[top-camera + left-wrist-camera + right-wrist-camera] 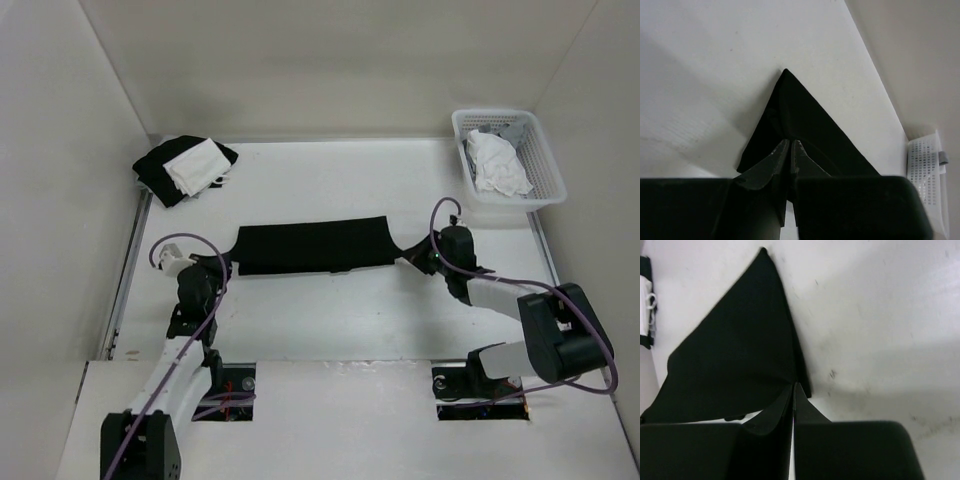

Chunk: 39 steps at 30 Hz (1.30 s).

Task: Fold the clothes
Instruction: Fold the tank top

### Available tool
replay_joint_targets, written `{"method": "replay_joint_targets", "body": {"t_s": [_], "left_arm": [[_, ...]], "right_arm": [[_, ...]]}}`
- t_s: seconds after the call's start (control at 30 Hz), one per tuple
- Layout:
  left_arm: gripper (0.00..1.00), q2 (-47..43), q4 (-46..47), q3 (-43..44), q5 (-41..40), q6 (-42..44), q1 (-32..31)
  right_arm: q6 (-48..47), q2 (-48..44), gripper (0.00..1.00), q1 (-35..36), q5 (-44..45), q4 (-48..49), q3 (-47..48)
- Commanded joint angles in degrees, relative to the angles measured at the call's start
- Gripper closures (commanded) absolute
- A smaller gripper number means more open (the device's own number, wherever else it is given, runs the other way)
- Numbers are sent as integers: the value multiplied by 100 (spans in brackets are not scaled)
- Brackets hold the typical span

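The clothes [310, 247], one plain black top, lie stretched in a long folded band across the middle of the table. Both ends are pulled to a point. My left gripper [222, 264] is shut on the left end, and my right gripper [418, 256] is shut on the right end. In the left wrist view the black fabric [802, 117] fans out from my shut left gripper [791, 143] as a triangle. The right wrist view shows the same at the other end: the cloth [735, 355] spreads away from my shut right gripper [793, 386].
A black bundle topped with a white cloth [186, 166] sits at the back left. A white plastic basket [545, 170] holding white garments stands at the back right and shows again as the basket [927, 160]. Walls enclose the table on three sides.
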Motion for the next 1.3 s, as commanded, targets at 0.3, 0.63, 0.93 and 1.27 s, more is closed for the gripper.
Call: {"method": "replay_joint_targets", "body": {"t_s": [0.3, 0.63, 0.93, 1.27], "left_arm": [[75, -1016, -1259, 32, 175, -132, 483], [78, 1601, 444, 1307, -774, -106, -2230], [79, 1710, 868, 1255, -845, -1, -2487], [79, 979, 666, 1079, -872, 158, -2654]], "right_arm": [[-44, -629, 60, 367, 509, -22, -276], [-81, 749, 44, 305, 202, -6, 559], [832, 1707, 69, 367, -325, 959, 507], [1169, 261, 97, 209, 439, 1727, -362]]}}
